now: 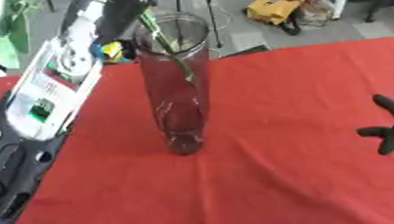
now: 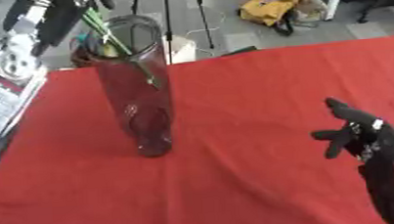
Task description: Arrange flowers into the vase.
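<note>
On the red worktop (image 1: 304, 127) the vase (image 1: 174, 81) stands directly below my left hand (image 2: 57, 17), which clamps the flower stem (image 1: 169, 47). I keep it slanted, lowering slowly. My right hand (image 2: 356, 131) hovers open, well apart.

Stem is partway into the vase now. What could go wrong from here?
The glass vase is tall and narrow and stands free on the red tablecloth; sideways pressure from the green stem, held at the rim by the left hand, might tip it. The right hand hovers open, well away from the vase, so nothing steadies it.
</note>
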You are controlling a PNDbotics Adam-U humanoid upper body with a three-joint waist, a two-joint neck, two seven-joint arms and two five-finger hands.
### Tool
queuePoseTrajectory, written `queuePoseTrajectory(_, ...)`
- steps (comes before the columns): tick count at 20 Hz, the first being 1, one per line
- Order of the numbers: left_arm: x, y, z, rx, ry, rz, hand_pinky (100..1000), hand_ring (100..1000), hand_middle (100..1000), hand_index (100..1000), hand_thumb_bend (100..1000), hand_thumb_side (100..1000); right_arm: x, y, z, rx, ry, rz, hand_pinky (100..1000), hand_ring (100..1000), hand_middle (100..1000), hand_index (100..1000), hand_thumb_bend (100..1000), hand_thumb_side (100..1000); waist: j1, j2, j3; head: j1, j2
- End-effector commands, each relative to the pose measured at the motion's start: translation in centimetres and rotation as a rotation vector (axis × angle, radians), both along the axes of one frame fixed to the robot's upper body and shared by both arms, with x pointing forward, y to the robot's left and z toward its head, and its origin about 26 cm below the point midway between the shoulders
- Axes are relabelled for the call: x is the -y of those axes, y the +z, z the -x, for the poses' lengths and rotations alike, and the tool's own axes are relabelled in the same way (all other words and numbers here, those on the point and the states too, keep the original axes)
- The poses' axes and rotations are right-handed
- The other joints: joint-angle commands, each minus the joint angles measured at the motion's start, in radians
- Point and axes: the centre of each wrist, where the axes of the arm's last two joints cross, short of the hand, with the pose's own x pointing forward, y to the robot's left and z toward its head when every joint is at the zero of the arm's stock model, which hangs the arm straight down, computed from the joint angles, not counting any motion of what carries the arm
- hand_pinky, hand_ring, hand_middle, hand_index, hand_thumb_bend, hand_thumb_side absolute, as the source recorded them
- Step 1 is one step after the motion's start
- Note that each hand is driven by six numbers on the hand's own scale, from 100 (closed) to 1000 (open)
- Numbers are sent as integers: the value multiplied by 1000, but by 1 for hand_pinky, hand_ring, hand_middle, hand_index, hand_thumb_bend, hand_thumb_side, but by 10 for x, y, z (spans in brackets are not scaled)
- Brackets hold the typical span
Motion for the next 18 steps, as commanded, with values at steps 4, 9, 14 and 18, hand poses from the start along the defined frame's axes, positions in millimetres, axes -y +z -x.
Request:
queuePoseTrajectory(4,-14,16,0,46,48,-5,397,531,543,677,100,1000,1,8,2,29,3,19,745,1000,430,842,100,1000,2,-22,-5,6,-17)
queuePoseTrajectory(9,-18,17,-6,51,86,-1,396,531,543,680,100,1000,0,9,2,32,10,24,746,1000,428,842,100,1000,8,-15,-15,12,-29)
queuePoseTrajectory(14,-21,19,-11,66,114,-7,395,532,542,684,100,1000,0,9,2,36,14,28,746,1000,428,842,100,1000,13,-9,-23,17,-37)
queuePoseTrajectory(18,-23,19,-15,70,135,-16,396,534,547,694,100,1000,-1,11,1,41,21,32,746,1000,427,841,100,1000,17,-3,-33,23,-46)
